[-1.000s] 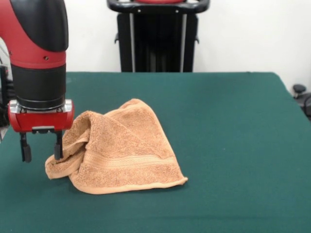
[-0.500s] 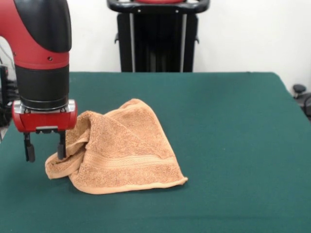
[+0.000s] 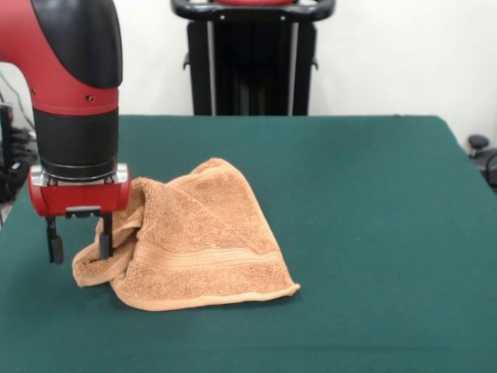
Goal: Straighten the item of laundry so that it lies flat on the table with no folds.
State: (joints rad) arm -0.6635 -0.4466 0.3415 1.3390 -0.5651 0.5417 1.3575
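Observation:
The item of laundry (image 3: pixel 194 237), an orange-tan terry towel, lies crumpled and folded over itself on the left half of the green table (image 3: pixel 373 217). A woven band runs along its front edge. My gripper (image 3: pixel 80 247) hangs open at the towel's left end, low over the table. One fingertip (image 3: pixel 105 245) stands in front of the bunched cloth, the other (image 3: pixel 55 250) over bare felt to its left. Nothing is held between them.
A black stand (image 3: pixel 252 58) rises behind the table's far edge. The table's right edge (image 3: pixel 466 163) slants down at the right, with dark chair parts beyond it.
The arm has shifted slightly to the right, toward the towel, with the gripper staying open. The towel has not moved.

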